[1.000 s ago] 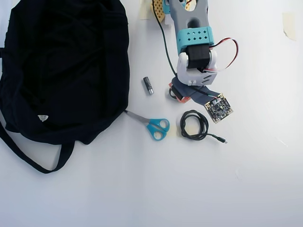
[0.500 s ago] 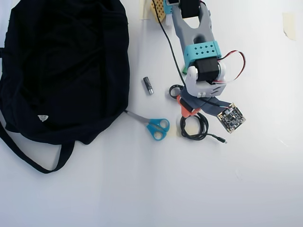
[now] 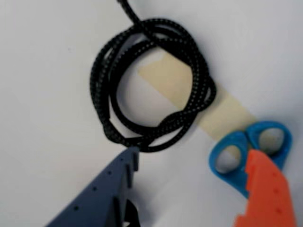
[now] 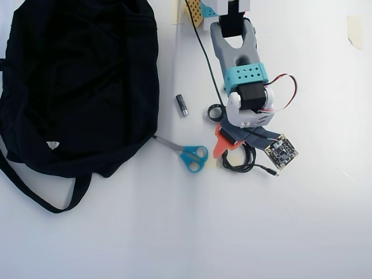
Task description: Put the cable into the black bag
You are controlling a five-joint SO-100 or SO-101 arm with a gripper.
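Claw stood wide open just short of the cable, which lay coiled on the table, well apart from the black bag. Risk: orange finger sat just beside the scissors handle; closing could snag them or pinch only one strand.

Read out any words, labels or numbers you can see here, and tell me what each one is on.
None can be read.
Bag: its small white triangular label has marks too small to read.
Circuit board on the arm: any printing too small to read.
Cable, scissors: no text visible.
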